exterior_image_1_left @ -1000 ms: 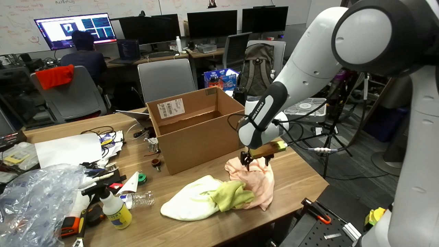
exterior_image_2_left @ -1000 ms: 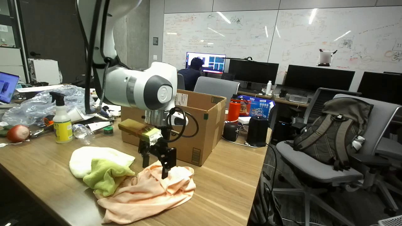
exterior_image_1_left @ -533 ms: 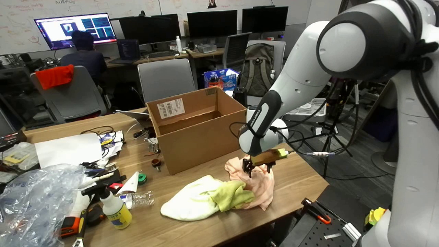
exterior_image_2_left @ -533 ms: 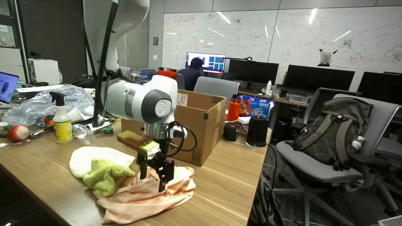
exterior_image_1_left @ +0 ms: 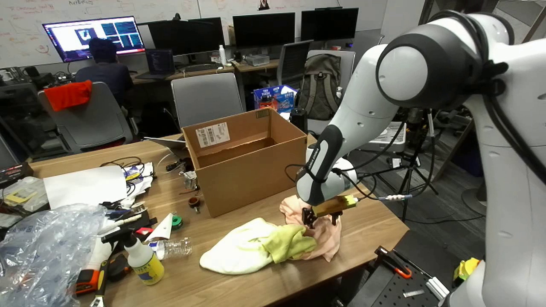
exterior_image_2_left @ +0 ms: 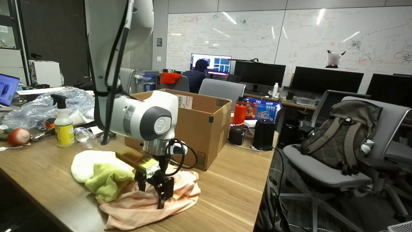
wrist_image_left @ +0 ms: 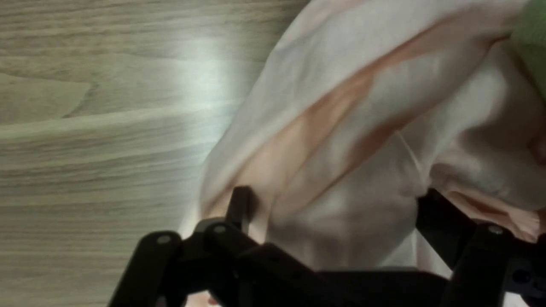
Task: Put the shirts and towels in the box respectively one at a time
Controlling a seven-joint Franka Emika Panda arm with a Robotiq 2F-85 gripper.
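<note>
Gripper (exterior_image_1_left: 322, 222) spread wide, clasping nothing, over peach cloth (exterior_image_1_left: 327, 242) | in an exterior view, box (exterior_image_1_left: 251, 181) at its 10 o'clock, green cloth (exterior_image_1_left: 290, 244) at 8 | risk: overlapping green cloth may drag along; closing too high, shallow pinch slips

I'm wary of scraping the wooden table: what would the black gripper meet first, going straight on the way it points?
Most likely the crumpled peach cloth, under the open black gripper, before the wooden table; whether the fingers touch the cloth is unclear.
</note>
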